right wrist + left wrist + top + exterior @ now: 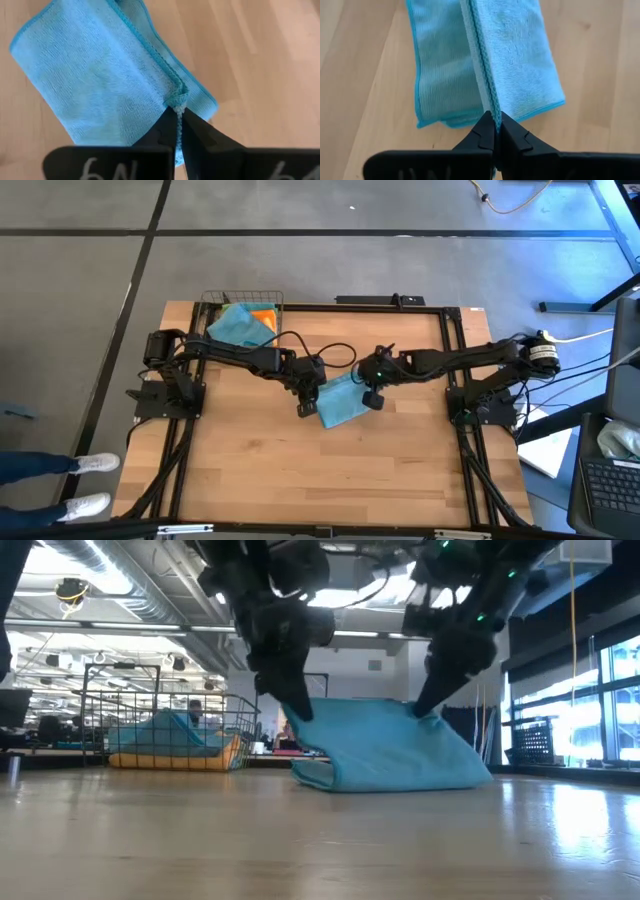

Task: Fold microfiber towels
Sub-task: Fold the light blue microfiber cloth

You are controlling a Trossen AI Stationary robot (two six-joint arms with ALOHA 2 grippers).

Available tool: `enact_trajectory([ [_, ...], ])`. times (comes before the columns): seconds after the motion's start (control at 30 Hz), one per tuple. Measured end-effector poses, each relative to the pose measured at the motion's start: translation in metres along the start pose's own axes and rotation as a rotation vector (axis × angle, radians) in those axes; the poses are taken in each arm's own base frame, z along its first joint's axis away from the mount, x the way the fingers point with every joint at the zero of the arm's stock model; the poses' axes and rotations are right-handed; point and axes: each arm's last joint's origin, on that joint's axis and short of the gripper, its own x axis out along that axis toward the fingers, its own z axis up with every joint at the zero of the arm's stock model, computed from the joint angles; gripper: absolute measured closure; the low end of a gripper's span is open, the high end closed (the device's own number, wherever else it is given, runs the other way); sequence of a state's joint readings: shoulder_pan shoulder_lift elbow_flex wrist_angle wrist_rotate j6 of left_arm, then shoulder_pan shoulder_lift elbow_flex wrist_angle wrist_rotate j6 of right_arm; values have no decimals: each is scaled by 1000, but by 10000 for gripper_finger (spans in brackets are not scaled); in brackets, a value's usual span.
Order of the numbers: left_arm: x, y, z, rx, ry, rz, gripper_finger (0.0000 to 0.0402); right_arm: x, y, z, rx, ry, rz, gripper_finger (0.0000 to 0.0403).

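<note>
Nearest the low camera lies bare wooden table [320, 840], and just past it, at the centre of that frame, the light blue towel [390, 745] sits partly folded, its lower layers flat on the wood and its top layer pulled up like a tent. It stands that way because both grippers hold the upper edge: the left gripper [290, 695], coming down at centre-left of the low view, is pinched tight on one corner of the hem, and its wrist view shows the stitched edge [482, 85] running straight out of the closed fingertips. The right gripper [430, 690], at centre-right, is likewise nipped narrowly on the other corner, with a small bunch of hem [176, 100] caught between its tips. Gripping both ends of one edge keeps the cloth taut and level, which I judge is meant to carry that edge over and lay the next fold squarely. From above, the same towel [338, 402] lies mid-frame between the two arms, slightly skewed. Farther back, at the left of the low view and upper left of the table overhead, a wire basket [170, 700] holds the waiting cloths, a teal one [238, 326] heaped over an orange one [264, 316], kept clear of the working area.
</note>
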State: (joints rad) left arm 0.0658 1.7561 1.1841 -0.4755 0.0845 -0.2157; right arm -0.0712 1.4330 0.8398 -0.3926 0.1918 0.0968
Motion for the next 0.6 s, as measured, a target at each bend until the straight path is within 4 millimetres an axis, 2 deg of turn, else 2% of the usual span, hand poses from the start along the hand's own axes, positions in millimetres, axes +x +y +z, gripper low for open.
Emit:
enact_trajectory([
  [0.27, 9, 3, -14, -17, 30, 13, 401, 21, -6, 1, 76, 23, 60, 383],
  [0.6, 14, 5, -6, -14, -68, 80, 402, 32, -8, -3, 62, 71, 36, 382],
])
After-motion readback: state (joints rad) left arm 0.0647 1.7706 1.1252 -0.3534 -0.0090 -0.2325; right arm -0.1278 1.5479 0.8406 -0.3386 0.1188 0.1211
